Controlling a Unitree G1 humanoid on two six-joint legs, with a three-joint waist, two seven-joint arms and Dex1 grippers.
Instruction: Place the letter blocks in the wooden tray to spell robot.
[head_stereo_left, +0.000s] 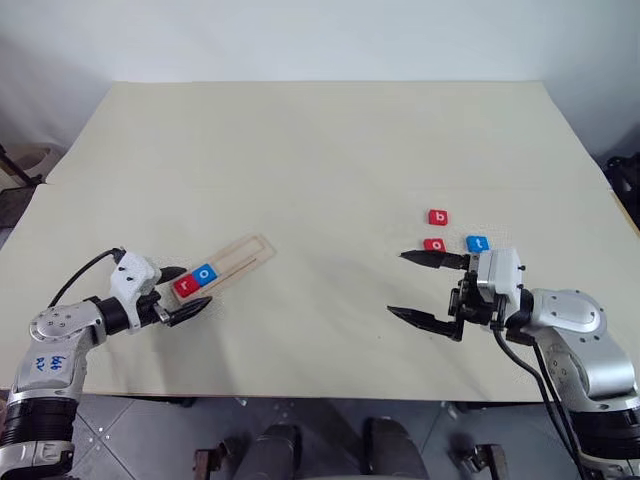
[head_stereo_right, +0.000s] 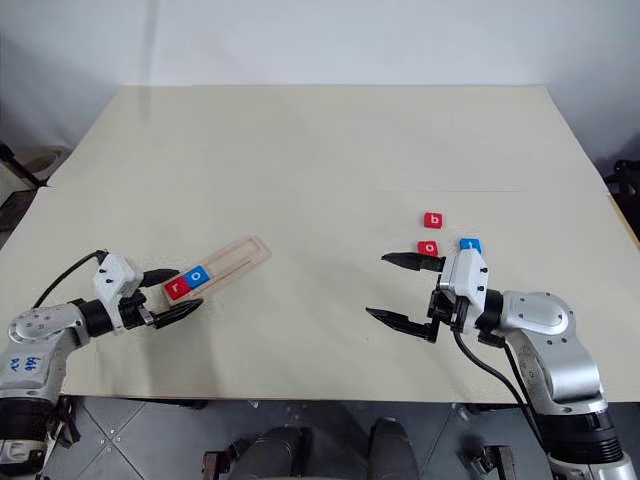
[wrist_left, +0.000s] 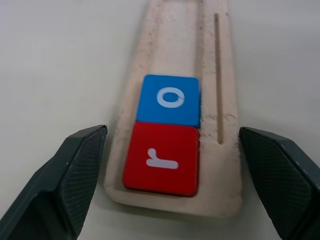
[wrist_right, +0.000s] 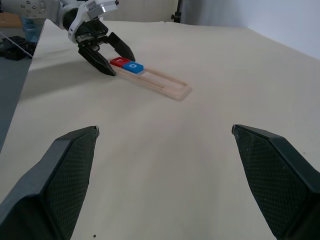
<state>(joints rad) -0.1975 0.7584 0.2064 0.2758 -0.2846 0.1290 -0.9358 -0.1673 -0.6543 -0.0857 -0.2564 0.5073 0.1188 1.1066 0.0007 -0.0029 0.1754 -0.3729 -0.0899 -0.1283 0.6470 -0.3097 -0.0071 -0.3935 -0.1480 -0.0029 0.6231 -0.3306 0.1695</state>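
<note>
Wooden tray (head_stereo_left: 243, 257): red r (head_stereo_left: 183, 285), blue o (head_stereo_left: 205, 272)

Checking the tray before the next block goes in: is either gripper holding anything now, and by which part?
Nothing is held. The left gripper stands open around the wooden tray's near end without touching it; the right gripper is open and empty.

head eyes look down over the table (head_stereo_left: 300, 150); wrist views sit low, both sharing the wooden tray (wrist_left: 225, 100).

red r (wrist_left: 161, 159), blue o (wrist_left: 170, 99) in wooden tray (wrist_left: 226, 80); b (head_stereo_left: 438, 216), o (head_stereo_left: 434, 245), t (head_stereo_left: 477, 243) loose.
</note>
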